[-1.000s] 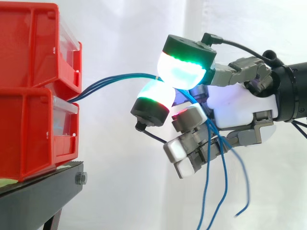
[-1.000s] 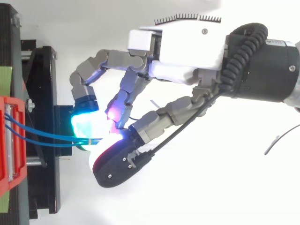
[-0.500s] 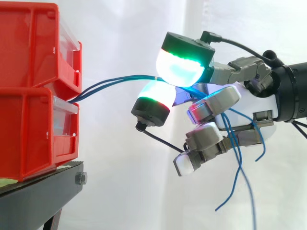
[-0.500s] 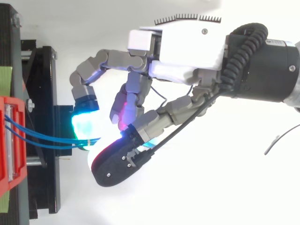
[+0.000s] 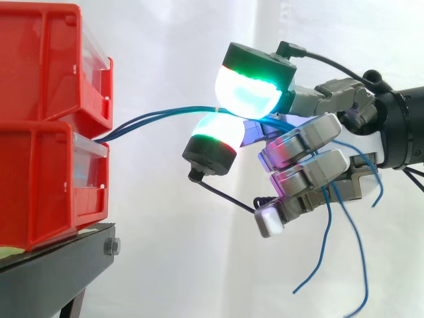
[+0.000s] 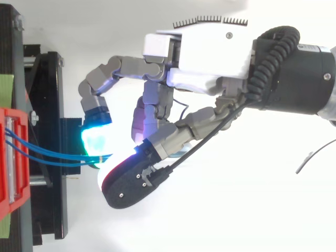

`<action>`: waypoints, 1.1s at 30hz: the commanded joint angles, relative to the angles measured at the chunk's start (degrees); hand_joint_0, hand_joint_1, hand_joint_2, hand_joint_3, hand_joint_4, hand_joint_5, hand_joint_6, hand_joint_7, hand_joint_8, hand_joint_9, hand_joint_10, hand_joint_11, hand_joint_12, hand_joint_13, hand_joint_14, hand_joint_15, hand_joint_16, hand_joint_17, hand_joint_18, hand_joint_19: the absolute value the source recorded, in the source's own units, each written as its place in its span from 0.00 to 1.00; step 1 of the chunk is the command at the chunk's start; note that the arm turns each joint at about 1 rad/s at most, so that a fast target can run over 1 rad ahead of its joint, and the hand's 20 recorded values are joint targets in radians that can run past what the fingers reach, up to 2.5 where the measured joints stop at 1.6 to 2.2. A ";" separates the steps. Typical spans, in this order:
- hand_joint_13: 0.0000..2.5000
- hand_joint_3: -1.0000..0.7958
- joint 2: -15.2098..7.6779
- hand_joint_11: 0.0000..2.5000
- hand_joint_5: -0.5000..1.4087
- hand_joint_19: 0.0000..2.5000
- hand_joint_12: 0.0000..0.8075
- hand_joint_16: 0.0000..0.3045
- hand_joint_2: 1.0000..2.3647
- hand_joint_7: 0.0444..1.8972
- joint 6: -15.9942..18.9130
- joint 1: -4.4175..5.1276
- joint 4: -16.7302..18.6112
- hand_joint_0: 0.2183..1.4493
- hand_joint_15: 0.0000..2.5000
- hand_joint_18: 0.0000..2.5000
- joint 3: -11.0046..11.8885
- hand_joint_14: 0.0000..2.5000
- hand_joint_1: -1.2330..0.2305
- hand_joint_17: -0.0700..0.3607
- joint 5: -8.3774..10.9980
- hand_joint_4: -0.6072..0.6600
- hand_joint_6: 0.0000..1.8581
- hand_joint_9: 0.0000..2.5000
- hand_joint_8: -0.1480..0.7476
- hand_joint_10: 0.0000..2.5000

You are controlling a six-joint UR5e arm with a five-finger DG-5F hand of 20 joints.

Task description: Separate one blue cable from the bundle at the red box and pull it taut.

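Status: the blue cables come out of the front of the stacked red bins, about where the upper bin meets the lower one. From there they run right in a shallow arc to the hand. The bins sit on the black stand, with the white curtain behind.

The hand is closed in a pinch. Two glowing fingertips, green and cyan, sit one above the other with the strands squeezed between them, so it's got more than one cable in there. Past the pinch the cables thread back through the other curled fingers, and the loose ends dangle below the palm.

From the top view the cables look like two near-parallel lines crossing the stand into the glowing pads. The hand reaches in from the right.
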 commanded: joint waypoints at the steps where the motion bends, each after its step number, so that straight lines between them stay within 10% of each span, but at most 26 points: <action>1: 0.66 0.38 0.01 0.77 0.16 0.31 0.38 0.13 0.01 0.68 -0.09 0.00 0.00 0.36 0.75 0.40 -0.03 0.00 0.36 0.36 0.00 0.49 0.50 0.65 0.47 0.24; 20: 0.52 0.35 0.01 0.74 0.16 0.44 0.45 0.14 0.01 0.60 -0.09 0.00 0.61 0.35 0.65 0.47 -0.12 0.60 0.40 0.38 -0.09 0.56 0.50 0.53 0.52 0.72; 33: 0.49 0.30 0.01 0.71 0.15 0.46 0.46 0.14 0.00 0.58 -0.17 0.00 1.14 0.32 0.64 0.48 -0.29 0.70 0.46 0.38 -0.09 0.58 0.50 0.48 0.53 0.90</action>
